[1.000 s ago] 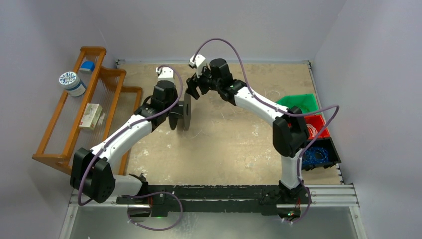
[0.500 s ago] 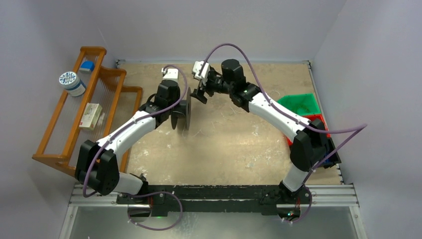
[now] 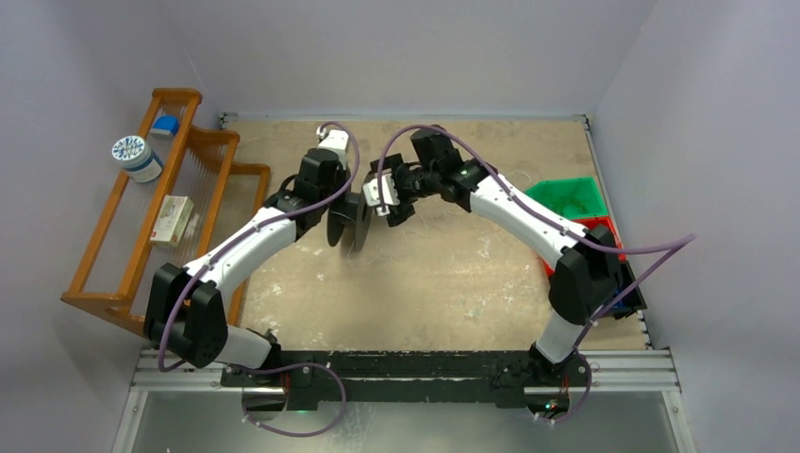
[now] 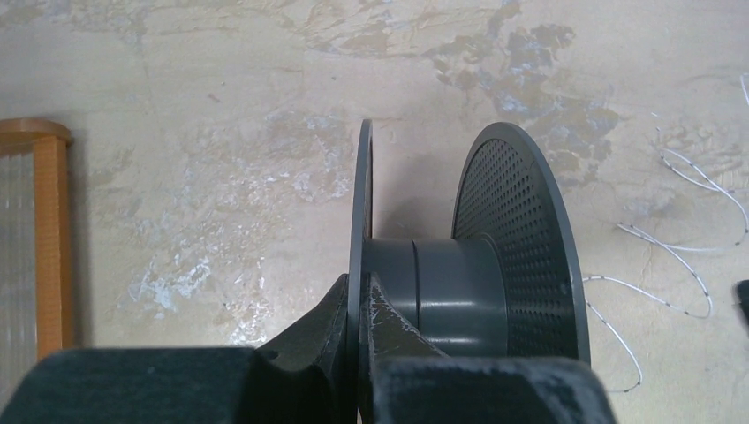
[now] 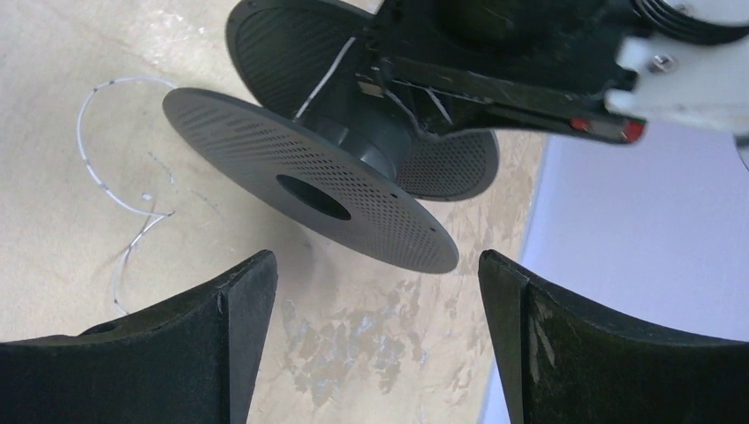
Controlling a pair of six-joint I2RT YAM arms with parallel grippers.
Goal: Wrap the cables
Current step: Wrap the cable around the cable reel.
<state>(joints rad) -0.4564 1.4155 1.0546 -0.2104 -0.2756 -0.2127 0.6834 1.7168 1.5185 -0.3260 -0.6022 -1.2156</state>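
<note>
Preparation for winding looks like the step in hand: the left claw is clamped tight on the thin rim of one flange of a dark grey spool. It holds the spool off the worktop with the axle roughly level and the bare hub showing no turns of wire. The right claw hangs just beside the spool with its fingers spread wide and nothing between them, looking at the perforated flange and its centre hole. The cables are not yet wrapped; thin whitish strands lie in loose curls on the worktop below and beside the spool, apart from both claws. A pale strand crosses the far flange in the right wrist view, but I cannot tell whether it is a wire end caught there. The next move, as I judge it, calls for the right claw to close on the spool beside it, and the left then to let go. As for writing, the jar on the wooden rack carries a blue-patterned label, too small to read; nothing else legible shows.
</note>
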